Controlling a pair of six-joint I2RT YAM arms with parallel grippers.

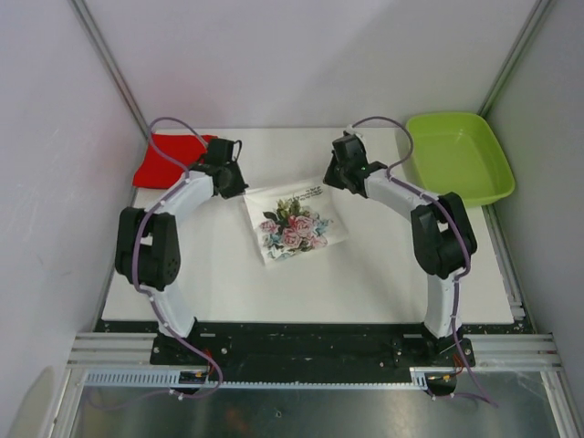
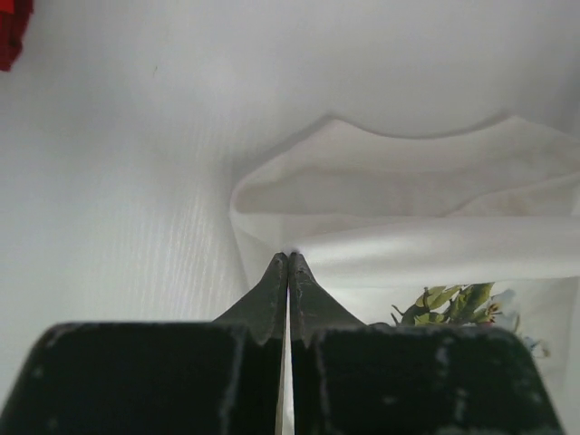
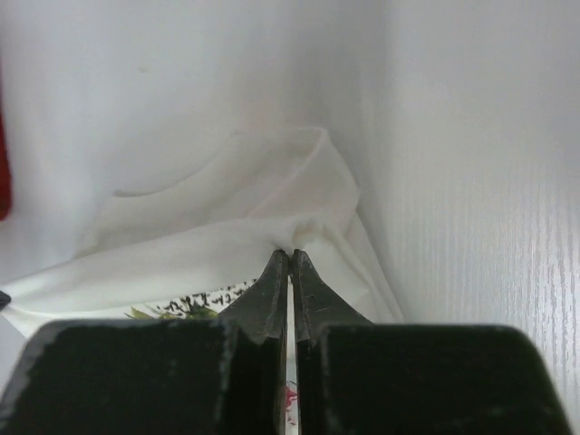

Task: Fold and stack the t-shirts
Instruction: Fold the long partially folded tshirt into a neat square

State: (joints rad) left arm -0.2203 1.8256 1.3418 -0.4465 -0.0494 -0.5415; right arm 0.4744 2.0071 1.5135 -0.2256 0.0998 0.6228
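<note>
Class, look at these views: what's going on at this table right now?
Two robot arms are working on the white t-shirt with the flower print, which lies partly folded in the middle of the table. The left pincer and the right pincer are each shut on a far corner of it. The red t-shirt lies at the far left corner, held by neither, and a green tray sits far right. Nothing is stacked yet.

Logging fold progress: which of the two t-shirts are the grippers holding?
The white floral-print t-shirt mid-table: the left gripper and right gripper are both shut on its far edge. The red t-shirt lies apart, far left.
</note>
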